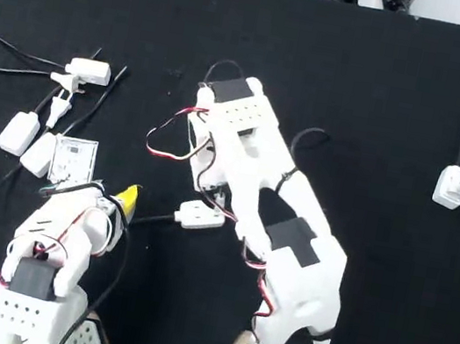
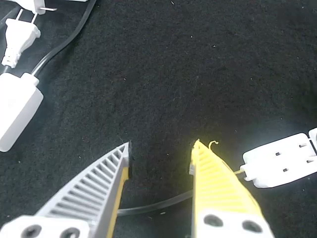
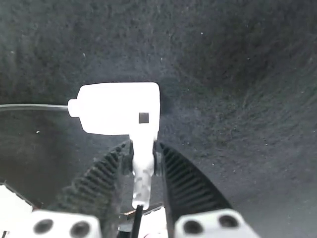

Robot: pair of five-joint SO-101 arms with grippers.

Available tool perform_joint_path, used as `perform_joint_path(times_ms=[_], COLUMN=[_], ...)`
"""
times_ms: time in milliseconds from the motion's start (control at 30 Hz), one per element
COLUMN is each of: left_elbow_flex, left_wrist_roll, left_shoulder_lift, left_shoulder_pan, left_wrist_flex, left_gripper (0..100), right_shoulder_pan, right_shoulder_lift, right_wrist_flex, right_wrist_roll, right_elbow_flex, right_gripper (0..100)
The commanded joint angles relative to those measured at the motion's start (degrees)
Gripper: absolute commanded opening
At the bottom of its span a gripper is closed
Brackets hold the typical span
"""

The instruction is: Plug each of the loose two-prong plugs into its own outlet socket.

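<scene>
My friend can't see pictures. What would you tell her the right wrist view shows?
The right gripper is shut on a narrow white plug that meets a white socket block on the black table. A thin cord leaves one end of the block.

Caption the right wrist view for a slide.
Right gripper shut on a slim white plug that meets a white plastic outlet block on black cloth.

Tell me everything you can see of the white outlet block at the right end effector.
The outlet block is a small white plastic-looking box with rounded corners, lying flat on the black cloth near the table's middle. Paired slots show on its top face, and a thin cord leaves one end. A white plug, clamped in the right end effector, meets its side; whether the prongs are fully seated cannot be told.
</scene>
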Motion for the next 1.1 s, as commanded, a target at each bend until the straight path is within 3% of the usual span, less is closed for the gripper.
perform_joint_path(times_ms=[0,1067], left_elbow_flex=[-1.5,-1.5], left_wrist_roll=[-0.3,-0.3], left_shoulder_lift=[-0.3,-0.4], left_shoulder_pan=[-0.2,-0.2], left_wrist_flex=[-0.4,-0.4], left_gripper=[21,21], right_shoulder_pan=[-0.5,-0.9], right_shoulder_lift=[-3.6,-5.5], right_wrist_flex=[1.9,-2.5], right_wrist_roll=[-0.3,1.5], right_elbow_flex=[0.1,3.9], right_gripper=[1.1,1.1])
